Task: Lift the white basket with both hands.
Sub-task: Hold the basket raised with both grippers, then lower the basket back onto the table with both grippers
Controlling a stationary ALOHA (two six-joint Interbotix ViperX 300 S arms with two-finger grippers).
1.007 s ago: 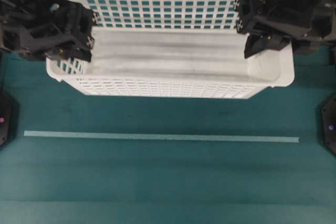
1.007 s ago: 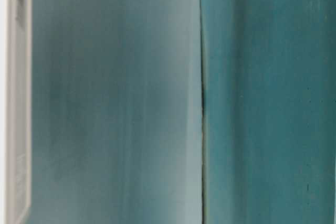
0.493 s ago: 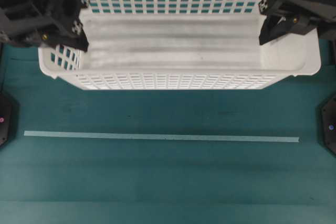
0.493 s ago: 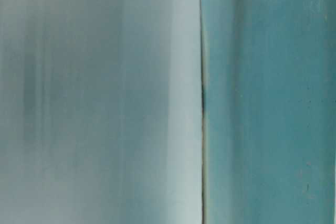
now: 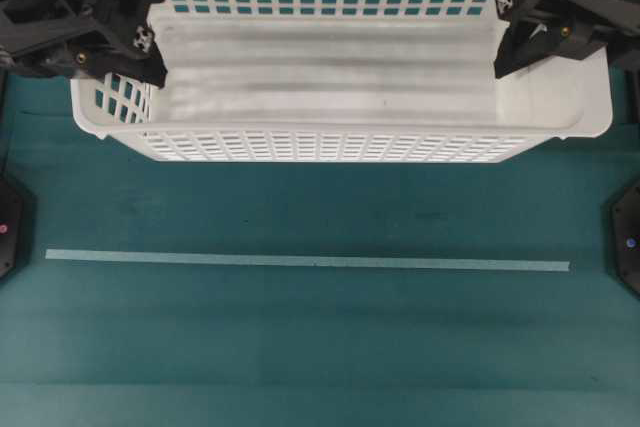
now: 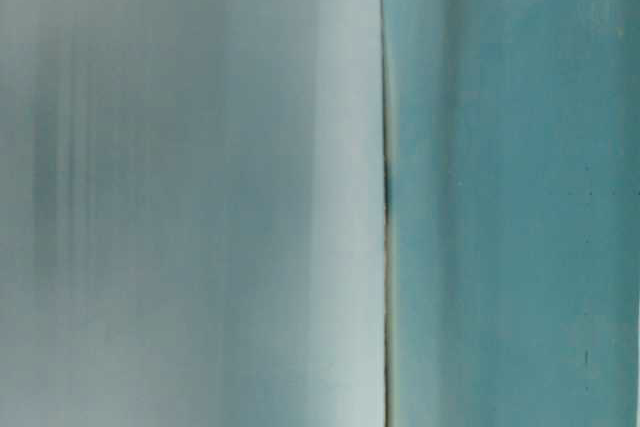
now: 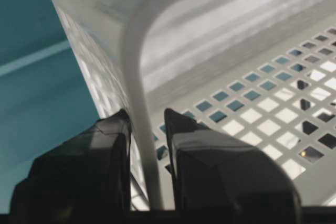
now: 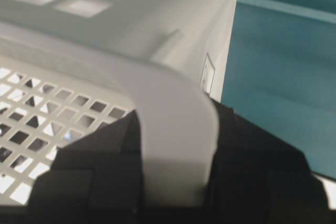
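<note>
One white basket [image 5: 340, 77] of smooth moulded plastic, rectangular with a rolled rim, walls pierced by rows of small squarish holes and a solid, faintly streaked floor holding nothing, is held in the air well above the far side of the teal surface [image 5: 320, 347], its far wall cut off by the top of the overhead view. Each short end is pinched over the rim by a blocky black claw: the left claw [image 7: 147, 129] has one finger inside and one outside the wall, and the right claw [image 8: 173, 150] grips its end likewise. A small label on the basket's outer wall is too blurred to read, and a thin pale strip [image 5: 308, 261] runs across the surface nearer the viewer, well apart from the basket.
</note>
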